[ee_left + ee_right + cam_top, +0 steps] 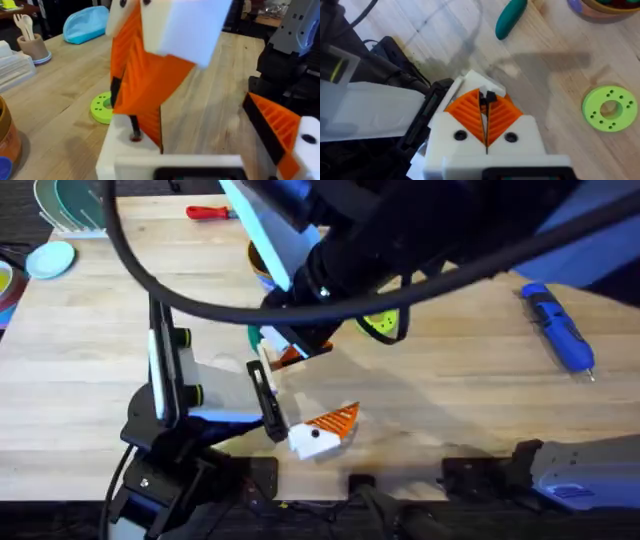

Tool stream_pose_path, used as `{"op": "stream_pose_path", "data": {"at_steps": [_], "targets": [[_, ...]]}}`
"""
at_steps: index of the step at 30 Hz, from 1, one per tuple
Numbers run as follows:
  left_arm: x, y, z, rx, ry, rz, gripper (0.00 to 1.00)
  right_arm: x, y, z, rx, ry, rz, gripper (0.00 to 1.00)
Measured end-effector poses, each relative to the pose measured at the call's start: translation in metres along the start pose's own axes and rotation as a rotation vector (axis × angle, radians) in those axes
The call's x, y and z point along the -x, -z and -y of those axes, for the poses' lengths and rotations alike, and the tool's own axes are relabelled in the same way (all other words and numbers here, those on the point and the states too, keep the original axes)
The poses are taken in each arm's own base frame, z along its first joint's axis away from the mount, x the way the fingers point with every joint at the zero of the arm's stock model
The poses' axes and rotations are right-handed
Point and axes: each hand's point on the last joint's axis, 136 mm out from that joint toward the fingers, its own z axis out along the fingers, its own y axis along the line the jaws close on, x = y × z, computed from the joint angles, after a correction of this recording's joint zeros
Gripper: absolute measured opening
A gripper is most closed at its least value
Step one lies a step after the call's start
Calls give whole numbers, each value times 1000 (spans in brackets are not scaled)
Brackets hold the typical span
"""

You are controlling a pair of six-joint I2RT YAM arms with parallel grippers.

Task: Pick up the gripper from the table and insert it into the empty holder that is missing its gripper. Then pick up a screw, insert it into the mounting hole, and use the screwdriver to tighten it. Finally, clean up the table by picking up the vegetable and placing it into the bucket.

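My left gripper (297,395) stands open near the table's front. One finger carries an orange pad (272,120). On the other finger, the orange gripper (150,120) sits against the white holder (120,155). My right gripper (486,100) reaches across from above and is shut on a small dark screw (134,127), whose tip stands in the holder's mounting hole. To the far right lies the blue screwdriver (560,330). The dark green vegetable (510,17) lies just beyond the grippers. Behind it stands the bucket (605,7), partly hidden under the right arm.
A green ring disc (610,107) lies beside the grippers. A red-handled screwdriver (210,213) rests at the back edge. A brown cup (32,45) of wooden cutlery and a blue pouch (85,22) stand farther off. The right arm's cable arcs over the table's left half.
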Motion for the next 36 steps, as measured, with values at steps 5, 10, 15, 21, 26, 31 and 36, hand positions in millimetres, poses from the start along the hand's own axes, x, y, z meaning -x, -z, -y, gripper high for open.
{"op": "stream_pose_path", "data": {"at_steps": [5,10,15,21,26,31,36], "targets": [[0,0,0,0,0,0,992,-4,-3,-2,1,5,-21,5],[-1,0,0,-3,15,-2,993,-3,-10,-4,-7,16,-31,5],[-1,0,1,-8,18,-2,993,-3,-10,-4,-12,19,-33,5],[-1,0,2,-10,21,-3,993,-8,-9,-2,-19,19,-57,5],[-1,0,2,-10,21,-2,993,-13,-10,-2,-22,17,-77,5],[-1,0,2,-9,21,-2,993,-14,-10,-3,-17,18,-79,5],[-1,0,1,-9,22,-3,993,-14,-11,-3,-17,17,-81,5]]}}
